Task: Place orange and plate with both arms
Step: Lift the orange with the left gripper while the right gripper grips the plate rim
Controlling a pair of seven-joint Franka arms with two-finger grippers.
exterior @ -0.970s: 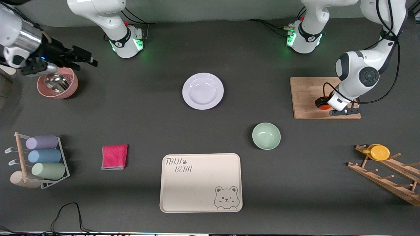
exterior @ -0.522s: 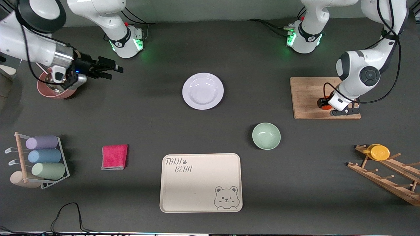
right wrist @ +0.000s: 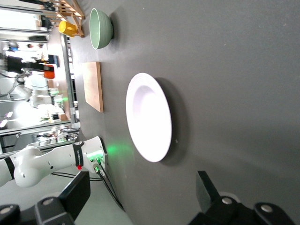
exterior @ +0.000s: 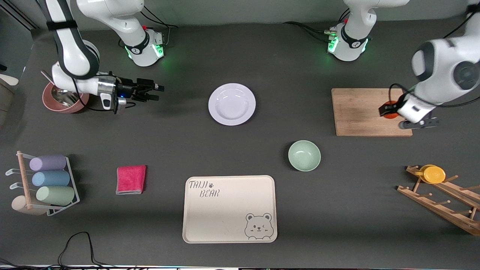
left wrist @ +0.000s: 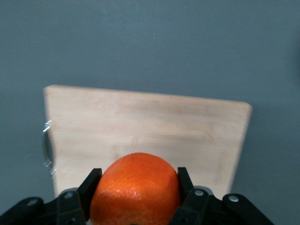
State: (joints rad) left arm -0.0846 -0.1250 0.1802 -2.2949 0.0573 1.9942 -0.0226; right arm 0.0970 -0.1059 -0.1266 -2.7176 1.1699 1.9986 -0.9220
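Two robot arms at work over a dark surface.
Left gripper fingers clamp the orange above the cutting board; right gripper fingers spread, near the plate; a loose hold could drop the fruit.

The left gripper now holds the orange lifted above the board. The right gripper is closer to the plate, clear of the pink bowl.
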